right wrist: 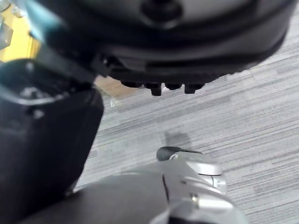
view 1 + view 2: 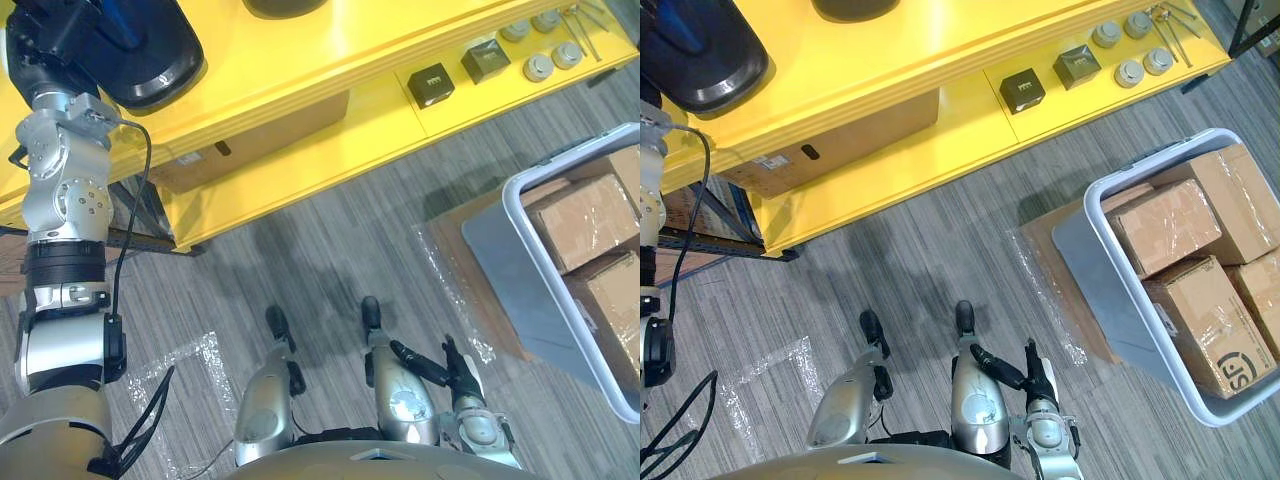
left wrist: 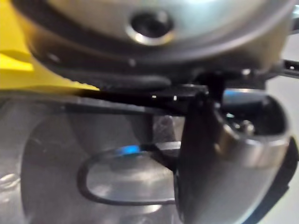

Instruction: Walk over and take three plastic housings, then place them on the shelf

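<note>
Black housing: there it is, a glossy black housing (image 2: pixel 150 60) up on the top deck of the yellow shelf (image 2: pixel 300 60), at the far left.
Second dark housing: another dark rounded piece (image 2: pixel 285 6) on the same deck, further right, cut off by the far edge of the view.
Left hand: arm raised high on the left, left hand (image 2: pixel 60 40) right up against the black housing; whether it has a grip on it I cannot tell.
Right hand: hanging low at the near right, right hand (image 2: pixel 460 380) beside my thigh, well above the floor, its fingers (image 2: pixel 420 362) apart and stretched out, carrying nothing.
Lower ledge: two small black square boxes (image 2: pixel 431 84) side by side on the shelf's lower ledge, with a cluster of round grey pieces (image 2: pixel 540 67) to their right.
Far right of ledge: thin metal tools (image 2: pixel 585 25) lying past the round pieces.
Under the top deck: a brown cardboard box (image 2: pixel 260 140) tucked in below the deck.
Bin: a pale grey bin (image 2: pixel 500 260) on the floor to the right, well apart from the shelf, packed with taped cardboard cartons (image 2: pixel 585 220).
Under the bin: a flat cardboard sheet (image 2: pixel 450 230) sticking out towards the shelf.
Floor: grey striped carpet (image 2: pixel 330 250), with a clear plastic film (image 2: pixel 200 370) lying on it at the near left.
</note>
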Available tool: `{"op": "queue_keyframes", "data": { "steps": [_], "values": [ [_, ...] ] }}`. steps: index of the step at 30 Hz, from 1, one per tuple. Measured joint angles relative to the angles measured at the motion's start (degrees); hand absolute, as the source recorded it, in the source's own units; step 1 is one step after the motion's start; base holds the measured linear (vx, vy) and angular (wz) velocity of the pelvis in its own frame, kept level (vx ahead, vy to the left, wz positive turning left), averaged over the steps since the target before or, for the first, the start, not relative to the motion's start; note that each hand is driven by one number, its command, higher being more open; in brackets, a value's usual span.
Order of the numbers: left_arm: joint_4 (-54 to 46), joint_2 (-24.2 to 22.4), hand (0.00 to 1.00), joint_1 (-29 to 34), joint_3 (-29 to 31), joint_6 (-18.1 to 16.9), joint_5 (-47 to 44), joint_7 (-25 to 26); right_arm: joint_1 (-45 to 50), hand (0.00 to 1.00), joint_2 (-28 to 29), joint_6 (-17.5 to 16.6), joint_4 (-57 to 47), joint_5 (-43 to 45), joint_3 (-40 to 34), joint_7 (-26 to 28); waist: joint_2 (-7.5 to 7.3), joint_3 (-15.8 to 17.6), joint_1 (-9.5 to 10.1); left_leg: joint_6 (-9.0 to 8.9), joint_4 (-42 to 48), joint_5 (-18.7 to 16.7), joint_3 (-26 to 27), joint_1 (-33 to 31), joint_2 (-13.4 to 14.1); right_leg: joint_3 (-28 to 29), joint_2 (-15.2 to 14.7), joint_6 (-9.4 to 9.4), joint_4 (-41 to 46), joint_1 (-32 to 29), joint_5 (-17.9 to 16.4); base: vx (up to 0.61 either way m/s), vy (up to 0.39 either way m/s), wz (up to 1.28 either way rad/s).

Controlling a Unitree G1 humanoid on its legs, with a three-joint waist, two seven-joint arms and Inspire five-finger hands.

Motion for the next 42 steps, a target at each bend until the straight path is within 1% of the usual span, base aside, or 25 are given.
{"op": "queue_keyframes", "data": {
  "steps": [3,5,7,11,14,18,21,22,23,24,29,31,33,36,39,42],
  "values": [
    [2.4,1.3,0.0,-2.4,-0.9,-0.9,0.0,3.5,-0.5,1.0,0.0,0.4,0.0,1.1,0.4,0.0,-0.38,0.4,-0.05,-0.03,0.0,0.0,0.1,-0.7,0.4,0.1,0.4,-0.19,0.7,-1.1,-0.1,0.01,-0.012,-0.03],
    [3.5,1.9,0.0,-3.7,-0.9,-0.9,0.2,5.0,-0.8,1.0,0.0,0.5,0.0,1.6,0.7,-0.1,-0.67,0.9,-0.06,-0.1,0.0,0.1,0.1,-0.8,0.5,0.1,0.5,-0.29,1.0,-1.3,-0.2,0.0,-0.007,-0.02],
    [4.7,2.7,0.0,-4.3,-0.9,-1.0,2.4,6.8,-0.9,1.0,-0.1,0.7,0.0,1.7,1.1,-0.8,-0.76,0.9,-0.1,-0.12,0.0,0.1,0.1,-1.2,0.6,0.1,0.6,-0.29,1.0,-1.7,-0.3,0.0,0.0,0.0],
    [7.7,4.3,0.0,-5.5,-0.9,-0.7,4.1,8.6,-1.0,1.0,-0.1,0.9,0.0,1.7,1.5,-1.6,-0.95,1.0,0.01,-0.09,0.0,0.2,-0.1,-1.4,0.6,0.0,0.6,-0.33,1.1,-1.9,-0.3,0.03,0.003,0.02],
    [10.1,5.7,0.0,-5.6,-0.9,-0.1,4.1,8.4,-1.0,1.0,-0.1,1.2,0.0,2.5,1.7,-2.0,-0.99,1.1,0.03,-0.09,0.0,0.2,-0.3,-1.4,0.6,-0.2,0.5,-0.26,1.7,-2.0,-0.7,0.04,0.003,0.04],
    [11.7,7.1,0.0,-5.5,-0.9,2.8,4.1,7.6,-1.1,1.0,-0.1,1.7,0.0,2.9,1.7,-2.0,-1.0,1.1,0.17,-0.11,0.0,0.2,-0.6,-1.4,0.6,-0.5,0.5,-0.34,2.0,-1.9,-1.1,0.02,0.0,0.04],
    [12.0,7.7,0.0,-5.5,-0.8,4.6,4.8,5.6,-1.1,1.0,-0.2,2.2,0.0,3.1,1.7,-2.0,-1.0,1.1,0.35,-0.14,0.0,0.2,-0.8,-1.4,0.6,-0.7,0.5,-0.4,2.1,-1.8,-1.2,0.02,0.004,0.04],
    [12.0,8.6,0.0,-5.4,-0.9,6.1,6.6,4.3,-1.3,1.0,-0.2,2.5,0.0,3.1,1.7,-2.0,-1.01,1.1,0.26,-0.16,0.0,0.3,-0.9,-1.4,0.6,-0.8,0.5,-0.4,2.2,-1.8,-1.2,0.0,0.0,0.0],
    [12.0,8.8,0.0,-5.4,-0.9,6.7,7.1,4.0,-1.3,1.0,-0.2,2.6,0.0,3.2,1.7,-2.0,-1.01,1.1,0.24,-0.16,0.0,0.3,-0.8,-1.4,0.6,-0.7,0.5,-0.4,2.2,-1.8,-1.2,0.0,0.0,0.0],
    [12.1,8.9,1.0,-5.4,-0.9,7.1,8.9,3.6,-1.4,1.0,-0.2,2.7,0.0,3.4,1.7,-2.0,-1.01,1.1,0.2,-0.17,0.0,0.3,-0.8,-1.4,0.6,-0.7,0.5,-0.4,2.3,-1.9,-1.2,0.0,0.0,0.0],
    [12.6,9.0,1.0,-6.0,-1.0,8.1,11.0,3.0,-1.4,1.0,-0.2,2.9,0.0,4.1,1.8,-1.9,-1.01,1.1,0.1,-0.19,0.0,0.3,-0.7,-1.4,0.6,-0.6,0.5,-0.39,2.5,-2.0,-1.2,0.0,0.0,0.0],
    [13.6,9.8,1.0,-6.3,-2.6,8.5,13.2,2.9,-1.4,1.0,-0.2,2.9,0.0,4.1,1.8,-1.9,-1.01,1.1,0.0,-0.19,0.0,0.3,-0.6,-1.4,0.6,-0.5,0.5,-0.38,2.6,-2.2,-1.2,0.01,0.003,-0.04],
    [14.0,11.3,1.0,-6.5,-4.4,9.5,16.1,3.3,-1.6,1.0,-0.3,2.9,-0.1,4.5,1.8,-1.9,-1.02,1.1,-0.06,-0.19,0.0,0.3,-0.1,-1.7,0.6,0.1,0.5,-0.31,2.8,-2.9,-1.1,0.02,0.005,-0.1],
    [15.8,11.4,1.0,-8.3,-5.3,10.4,19.6,4.6,-1.6,1.0,-0.3,2.9,-0.1,5.4,2.2,-2.0,-1.15,1.2,-0.62,-0.19,0.0,0.3,0.0,-1.7,0.6,0.1,0.5,-0.29,2.8,-3.0,-1.1,0.03,0.005,-0.02],
    [16.5,11.7,1.0,-8.9,-5.6,10.9,20.5,6.2,-1.8,1.0,-0.3,2.9,-0.1,5.5,2.3,-2.0,-1.17,1.2,-1.35,-0.19,0.0,0.3,0.0,-1.8,0.6,0.2,0.5,-0.29,2.8,-3.1,-1.1,0.04,0.005,-0.01],
    [18.1,11.7,1.0,-10.8,-5.9,11.8,22.2,7.1,-1.9,1.0,-0.3,2.9,-0.1,5.6,2.3,-2.0,-1.18,1.2,-1.41,-0.19,0.0,0.3,0.2,-2.1,0.7,0.3,0.6,-0.28,2.9,-3.5,-1.1,0.02,0.001,-0.02]
  ]
}}
